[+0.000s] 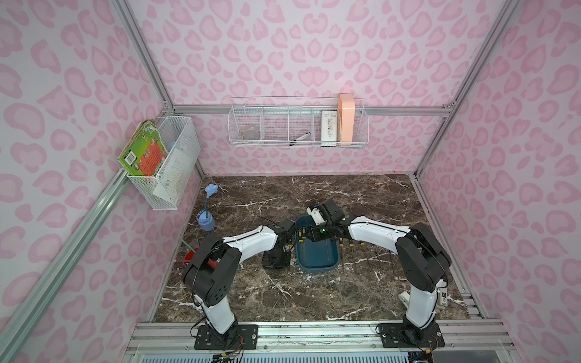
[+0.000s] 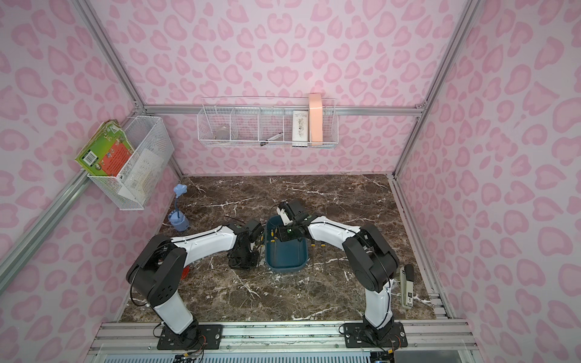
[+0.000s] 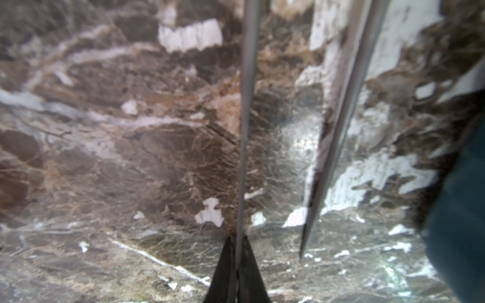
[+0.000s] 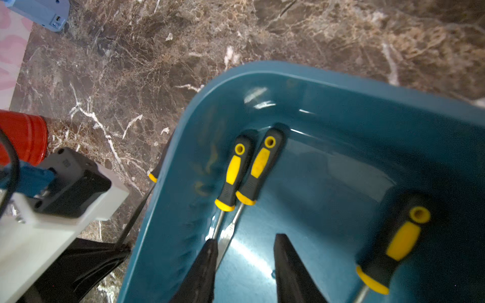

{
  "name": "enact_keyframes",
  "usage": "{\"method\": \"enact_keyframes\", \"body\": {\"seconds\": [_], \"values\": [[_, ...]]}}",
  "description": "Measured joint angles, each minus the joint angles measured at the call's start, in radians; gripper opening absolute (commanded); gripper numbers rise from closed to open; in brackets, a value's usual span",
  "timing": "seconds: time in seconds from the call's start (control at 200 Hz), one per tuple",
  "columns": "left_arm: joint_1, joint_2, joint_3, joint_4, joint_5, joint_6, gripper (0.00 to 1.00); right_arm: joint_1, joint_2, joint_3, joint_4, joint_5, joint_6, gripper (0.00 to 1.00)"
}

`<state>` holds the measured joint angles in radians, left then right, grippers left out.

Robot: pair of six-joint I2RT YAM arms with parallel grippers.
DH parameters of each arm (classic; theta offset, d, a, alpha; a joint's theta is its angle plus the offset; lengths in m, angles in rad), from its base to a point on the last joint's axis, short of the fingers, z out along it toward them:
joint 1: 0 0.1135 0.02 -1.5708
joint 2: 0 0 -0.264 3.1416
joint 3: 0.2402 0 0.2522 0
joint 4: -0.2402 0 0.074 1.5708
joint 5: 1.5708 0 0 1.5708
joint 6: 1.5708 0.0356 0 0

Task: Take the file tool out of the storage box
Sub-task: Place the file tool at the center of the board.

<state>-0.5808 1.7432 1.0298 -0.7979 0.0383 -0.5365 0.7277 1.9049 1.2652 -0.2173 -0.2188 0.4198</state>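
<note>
My right pincer (image 4: 246, 240) hangs part-open inside the storage box (image 4: 341, 86), close by the thin shafts of two file tools (image 4: 258, 168) lying side by side, so closing here may catch both or slip off, while my left pincer (image 3: 238, 241) is clamped on another file (image 3: 245, 105) outside it.

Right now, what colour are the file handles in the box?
The handles: black and yellow; right wrist view.
</note>
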Motion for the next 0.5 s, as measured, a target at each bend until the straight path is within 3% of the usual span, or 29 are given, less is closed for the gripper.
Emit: {"method": "enact_keyframes", "body": {"seconds": [0.5], "values": [[0.022, -0.004, -0.012, 0.013, 0.023, 0.001, 0.0, 0.025, 0.137, 0.102, -0.016, 0.12, 0.021, 0.35]]}}
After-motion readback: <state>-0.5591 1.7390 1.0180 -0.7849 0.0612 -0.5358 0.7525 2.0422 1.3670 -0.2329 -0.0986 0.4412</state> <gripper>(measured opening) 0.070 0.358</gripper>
